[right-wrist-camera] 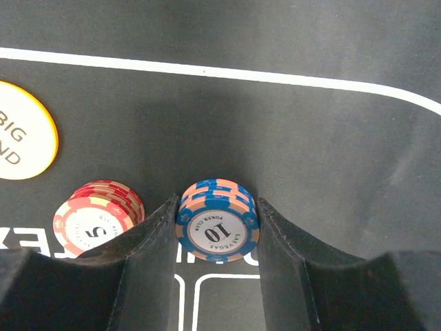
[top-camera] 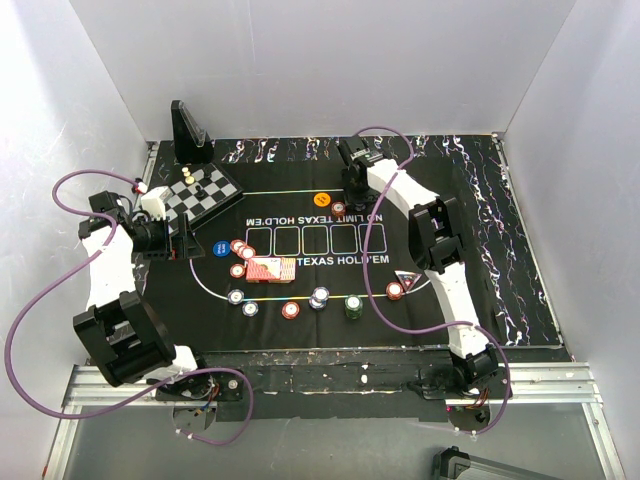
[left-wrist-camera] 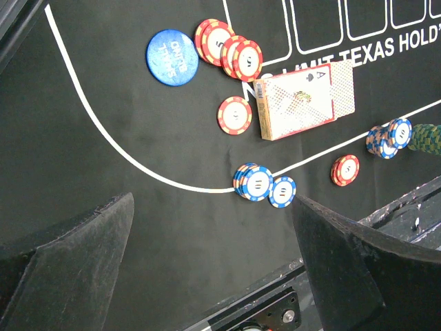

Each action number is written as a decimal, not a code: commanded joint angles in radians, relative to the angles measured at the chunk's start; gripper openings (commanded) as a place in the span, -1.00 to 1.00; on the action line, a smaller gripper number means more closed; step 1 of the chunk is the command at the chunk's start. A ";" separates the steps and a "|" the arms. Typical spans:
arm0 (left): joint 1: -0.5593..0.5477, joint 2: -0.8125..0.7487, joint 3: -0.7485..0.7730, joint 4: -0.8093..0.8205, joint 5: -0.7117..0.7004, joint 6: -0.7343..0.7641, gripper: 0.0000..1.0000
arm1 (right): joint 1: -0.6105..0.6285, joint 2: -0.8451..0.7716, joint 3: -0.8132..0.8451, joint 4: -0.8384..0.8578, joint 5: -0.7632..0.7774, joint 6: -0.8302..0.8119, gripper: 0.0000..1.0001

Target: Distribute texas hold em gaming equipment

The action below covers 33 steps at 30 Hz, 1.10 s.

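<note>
I think I am about halfway through this job. Little piles of chips sit along the near side of the mat (top-camera: 200, 290), like the green chips (top-camera: 353, 305) and a red chip pile (top-camera: 395, 291) by the dark triangle marker (top-camera: 407, 281). That part looks done to me. But the cards (top-camera: 272, 270) lie in one pack near the middle. A bunch of red chips (top-camera: 241, 250) sits right next to the pack, beside the blue round button (top-camera: 220, 249). I think those need handing out next.

My right gripper (right-wrist-camera: 217, 207) is over at the far side of the mat. Its jaws are pinching the blue chip stack (right-wrist-camera: 218, 227), with one finger touching each side. The stack sits right between the jaws, close to the tips. I cannot tell if it is lifted or resting on the mat. The red five stack (right-wrist-camera: 96, 217) is just outside one finger and not in my grip. The big blind button (right-wrist-camera: 17, 131) is a bit farther out on that same side.

My left gripper (left-wrist-camera: 207, 276) has its jaws spread wide and holds nothing. It hangs over the left side of the mat. The blue and white chips (left-wrist-camera: 256, 183) on the white line lie ahead of its fingers, not between them.
</note>
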State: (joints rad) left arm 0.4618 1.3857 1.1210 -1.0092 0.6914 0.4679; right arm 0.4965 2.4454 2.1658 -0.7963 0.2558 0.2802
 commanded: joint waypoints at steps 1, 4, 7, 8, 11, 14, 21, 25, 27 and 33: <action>-0.003 -0.028 0.022 0.012 0.017 0.008 0.99 | -0.009 0.001 0.051 -0.023 -0.029 -0.016 -0.25; -0.003 -0.034 0.016 0.011 0.017 0.006 0.99 | -0.010 -0.012 0.051 -0.030 -0.030 -0.010 -0.01; -0.003 -0.048 0.013 0.008 0.020 0.005 0.99 | -0.012 -0.043 0.052 -0.037 -0.032 -0.010 0.18; -0.002 -0.051 0.011 0.006 0.022 0.005 0.99 | -0.010 -0.055 0.054 -0.040 -0.030 -0.010 0.21; -0.003 -0.065 0.010 0.007 0.025 0.003 0.99 | -0.009 -0.103 0.066 -0.053 -0.032 -0.009 0.36; -0.002 -0.076 0.011 0.000 0.026 0.002 0.99 | -0.001 -0.153 0.077 -0.067 -0.026 -0.007 0.45; -0.002 -0.096 0.019 -0.008 0.033 -0.012 0.99 | 0.097 -0.353 -0.052 -0.054 -0.012 -0.001 0.48; -0.003 -0.099 0.028 -0.012 0.045 -0.018 0.99 | 0.244 -0.502 -0.271 0.015 -0.019 -0.012 0.54; -0.003 -0.097 0.030 -0.012 0.045 -0.021 1.00 | 0.316 -0.552 -0.371 0.045 -0.041 -0.010 0.61; -0.003 -0.114 0.013 -0.006 0.042 -0.022 0.99 | 0.459 -0.617 -0.589 0.126 -0.144 0.059 0.72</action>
State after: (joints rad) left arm 0.4618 1.3273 1.1210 -1.0172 0.7059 0.4480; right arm 0.9314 1.8423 1.6859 -0.7227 0.1825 0.2909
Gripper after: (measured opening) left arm 0.995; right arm 0.849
